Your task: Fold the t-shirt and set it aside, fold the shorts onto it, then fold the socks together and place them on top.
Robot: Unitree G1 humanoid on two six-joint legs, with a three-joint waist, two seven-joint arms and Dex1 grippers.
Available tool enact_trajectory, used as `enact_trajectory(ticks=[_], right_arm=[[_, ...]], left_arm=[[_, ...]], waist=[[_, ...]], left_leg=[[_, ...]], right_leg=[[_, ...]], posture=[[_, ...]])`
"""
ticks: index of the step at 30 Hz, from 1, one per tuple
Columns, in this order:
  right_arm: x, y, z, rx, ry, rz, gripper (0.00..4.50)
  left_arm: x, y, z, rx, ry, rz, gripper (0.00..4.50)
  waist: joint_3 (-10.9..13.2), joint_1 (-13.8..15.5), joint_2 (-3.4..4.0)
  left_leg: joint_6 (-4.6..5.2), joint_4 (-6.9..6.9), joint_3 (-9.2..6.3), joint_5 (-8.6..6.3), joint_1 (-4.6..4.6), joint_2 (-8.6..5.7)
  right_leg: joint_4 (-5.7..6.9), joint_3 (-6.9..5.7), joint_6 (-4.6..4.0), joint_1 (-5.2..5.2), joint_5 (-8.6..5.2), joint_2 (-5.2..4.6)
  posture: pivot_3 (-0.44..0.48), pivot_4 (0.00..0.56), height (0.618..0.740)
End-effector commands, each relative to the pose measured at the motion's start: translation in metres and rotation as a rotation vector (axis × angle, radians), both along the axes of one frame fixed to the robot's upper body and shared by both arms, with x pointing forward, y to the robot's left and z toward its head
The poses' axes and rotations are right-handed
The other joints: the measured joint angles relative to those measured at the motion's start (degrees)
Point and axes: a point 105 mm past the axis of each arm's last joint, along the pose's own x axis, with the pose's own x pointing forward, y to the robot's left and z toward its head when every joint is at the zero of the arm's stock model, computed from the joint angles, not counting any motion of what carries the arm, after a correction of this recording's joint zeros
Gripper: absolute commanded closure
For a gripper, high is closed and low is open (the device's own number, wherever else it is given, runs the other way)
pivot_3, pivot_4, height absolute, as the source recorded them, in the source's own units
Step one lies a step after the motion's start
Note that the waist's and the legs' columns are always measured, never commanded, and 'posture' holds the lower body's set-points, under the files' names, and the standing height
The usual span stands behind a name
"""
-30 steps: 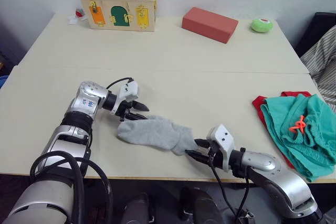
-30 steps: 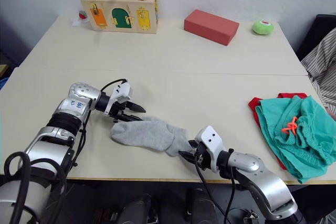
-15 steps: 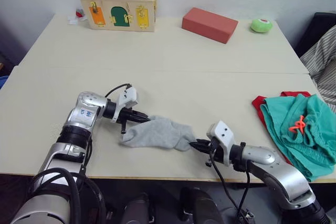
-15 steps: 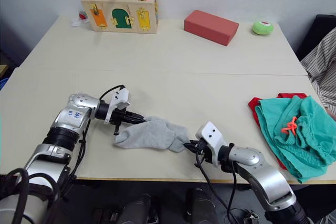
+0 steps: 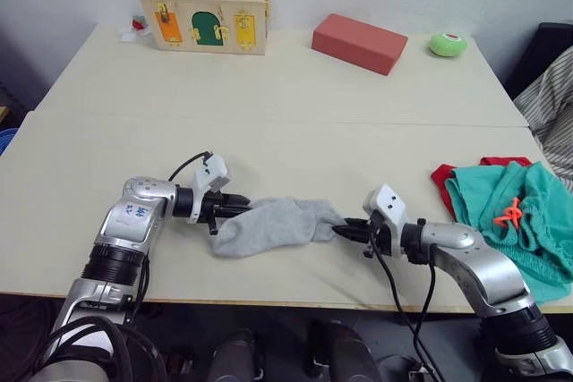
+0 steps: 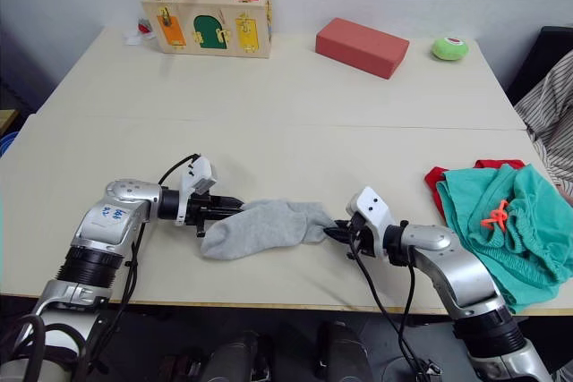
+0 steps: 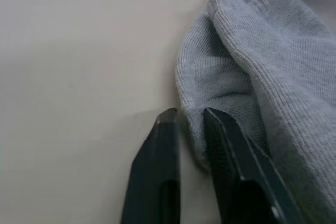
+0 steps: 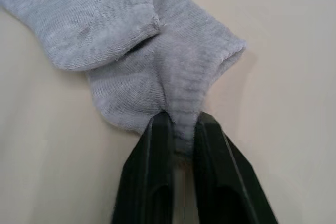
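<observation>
Socks (image 5: 273,224) about as long as second ago, near desk (image 5: 295,288) front edge. Left gripper (image 7: 190,124) seemingly pinching one end, right gripper (image 8: 178,132) clamped on other; bare desk beyond, both forearms low.

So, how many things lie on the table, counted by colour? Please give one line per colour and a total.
Grey: 1, the socks, as one bundle
Red: 2, t-shirt, block
Green: 2, shorts, ball
Wood, many colours: 1, box
Total: 6
</observation>
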Motion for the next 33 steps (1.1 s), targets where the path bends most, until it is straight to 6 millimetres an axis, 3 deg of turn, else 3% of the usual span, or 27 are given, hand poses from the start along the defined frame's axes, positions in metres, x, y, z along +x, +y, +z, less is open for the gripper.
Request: enact_trajectory(ticks=[1,4,7,8,12,16,21,27,33], right_arm=[[-0.006,-0.021,0.006,-0.028,0.013,-0.019,2.75],[-0.019,-0.036,0.025,-0.023,0.024,0.049,1.61],[-0.028,-0.039,0.047,0.010,0.023,0.133,0.59],[-0.030,-0.038,0.052,0.021,0.023,0.156,0.55],[-0.032,-0.026,0.062,0.072,0.087,0.193,0.55],[-0.023,0.019,0.058,0.105,0.152,0.228,0.55],[-0.002,0.056,0.046,0.063,0.122,0.203,0.55],[0.017,0.067,0.035,0.017,0.080,0.154,0.55],[0.016,0.066,0.035,0.020,0.078,0.162,0.55]], left_arm=[[0.000,0.016,0.013,-0.001,-0.035,0.055,2.31],[-0.004,0.044,0.025,0.006,-0.038,0.123,1.33],[-0.015,0.064,0.039,-0.022,-0.018,0.171,0.40],[-0.019,0.068,0.043,-0.038,-0.005,0.180,0.08],[-0.049,0.071,0.058,-0.151,0.157,0.168,0.02],[-0.072,0.053,0.043,-0.163,0.259,0.157,0.02],[-0.078,0.035,0.021,-0.121,0.205,0.208,0.02],[-0.081,0.029,0.006,-0.086,0.181,0.249,0.02],[-0.086,0.023,-0.005,-0.082,0.190,0.244,0.02]], waist=[[0.00,0.06,0.00],[0.01,0.03,0.02],[0.03,-0.28,0.05],[0.04,-0.29,0.06],[0.05,-0.12,0.08],[0.09,-0.45,0.14],[0.10,-0.04,0.16],[0.10,-0.04,0.16],[0.10,-0.14,0.17]], left_leg=[[0.00,0.00,0.00,0.00,0.00,0.00],[0.00,0.00,0.00,-0.01,-0.02,-0.01],[-0.03,-0.04,-0.02,-0.03,-0.02,0.04],[-0.04,-0.05,-0.02,-0.03,-0.02,0.08],[-0.08,-0.05,-0.06,-0.05,-0.02,0.11],[-0.12,-0.05,-0.06,-0.07,0.01,0.10],[-0.21,-0.06,-0.12,-0.10,-0.08,0.08],[-0.20,-0.05,-0.12,-0.10,-0.13,-0.01],[-0.23,-0.06,-0.11,-0.11,-0.10,0.03]], right_leg=[[-0.01,0.00,0.00,0.00,0.00,0.00],[-0.04,0.00,0.00,-0.02,0.00,-0.03],[-0.08,-0.02,-0.01,-0.03,-0.01,-0.02],[-0.08,-0.03,-0.02,-0.03,-0.01,-0.02],[-0.08,-0.04,-0.04,-0.03,-0.03,-0.02],[-0.08,0.01,-0.05,-0.02,-0.03,-0.05],[-0.05,0.00,-0.12,-0.12,-0.07,-0.04],[-0.07,0.02,-0.10,-0.13,-0.05,-0.06],[-0.06,0.01,-0.10,-0.13,-0.06,-0.04]], posture=[[0.000,0.150,0.740],[0.000,0.150,0.740],[0.000,0.150,0.740],[0.000,0.150,0.740],[0.000,0.150,0.740],[0.000,0.150,0.740],[0.000,0.150,0.740],[0.000,0.150,0.740],[0.000,0.150,0.740]])
